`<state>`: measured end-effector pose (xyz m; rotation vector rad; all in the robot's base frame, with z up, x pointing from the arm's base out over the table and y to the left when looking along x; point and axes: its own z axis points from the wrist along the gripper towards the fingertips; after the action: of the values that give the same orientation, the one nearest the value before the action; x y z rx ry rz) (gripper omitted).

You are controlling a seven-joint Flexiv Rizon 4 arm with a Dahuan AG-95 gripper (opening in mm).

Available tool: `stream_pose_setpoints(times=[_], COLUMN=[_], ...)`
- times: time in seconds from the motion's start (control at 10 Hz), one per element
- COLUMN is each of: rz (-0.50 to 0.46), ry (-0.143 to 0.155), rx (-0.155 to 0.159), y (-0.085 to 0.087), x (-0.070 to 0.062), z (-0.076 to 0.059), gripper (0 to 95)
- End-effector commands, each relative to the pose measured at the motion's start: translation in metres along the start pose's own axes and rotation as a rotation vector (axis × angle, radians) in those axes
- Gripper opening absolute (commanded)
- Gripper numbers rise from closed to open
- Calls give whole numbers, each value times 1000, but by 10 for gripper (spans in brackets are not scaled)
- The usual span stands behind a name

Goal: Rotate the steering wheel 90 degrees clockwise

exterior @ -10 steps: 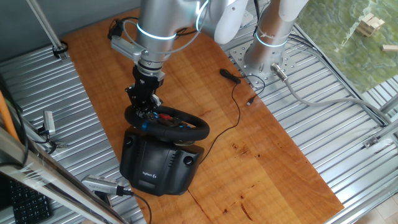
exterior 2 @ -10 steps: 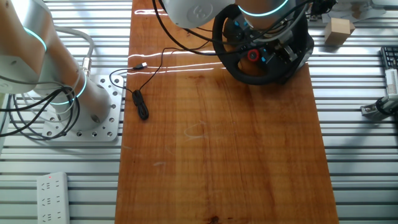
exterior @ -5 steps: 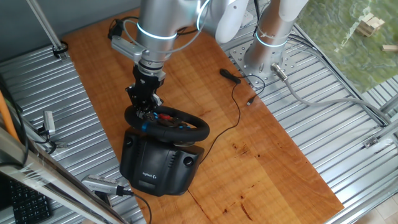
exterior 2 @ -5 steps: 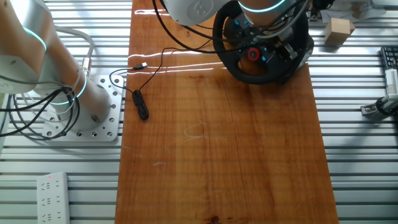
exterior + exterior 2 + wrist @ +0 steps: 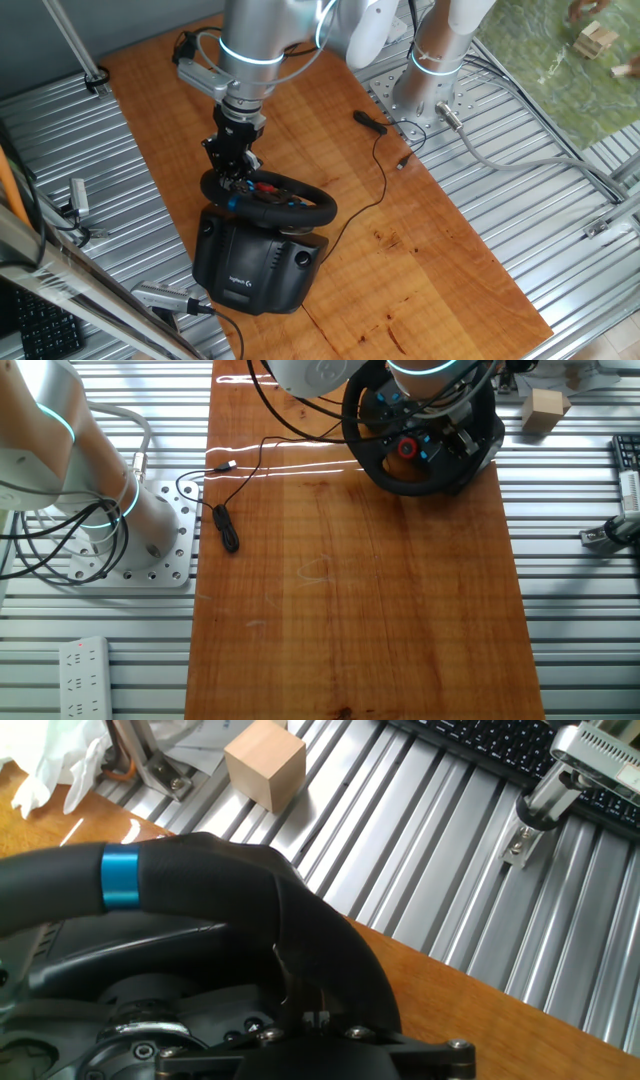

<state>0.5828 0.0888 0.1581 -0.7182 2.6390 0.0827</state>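
One wheel (image 5: 268, 197) sits near the front edge of the wooden table (image 5: 330, 130) in one fixed view, tilted on its black base (image 5: 252, 262), and my gripper (image 5: 232, 172) comes down onto its far left rim. In the other fixed view the wheel (image 5: 420, 472) lies at the table's top right corner, my arm covering its upper part. In the hand view the rim (image 5: 190, 885) with its blue strip (image 5: 119, 880) crosses the lower left of the frame, a wooden block (image 5: 265, 763) behind; whether my fingers are pinching, I cannot tell.

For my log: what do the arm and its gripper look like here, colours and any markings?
The arm is silver-grey metal with white shells and glowing cyan rings at the joints; black cables loop around the wrist. The gripper is compact and black, hard to tell from the black steering wheel. The silver base is bolted down.
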Motion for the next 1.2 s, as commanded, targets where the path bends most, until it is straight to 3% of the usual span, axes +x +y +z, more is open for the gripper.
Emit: stream_pose_setpoints(times=[0.1, 1.2], rz=[1, -2], ry=[-4, -8], rx=[-2, -6], y=[-1, -3], x=[0, 8], z=[2, 8], gripper=[0, 0])
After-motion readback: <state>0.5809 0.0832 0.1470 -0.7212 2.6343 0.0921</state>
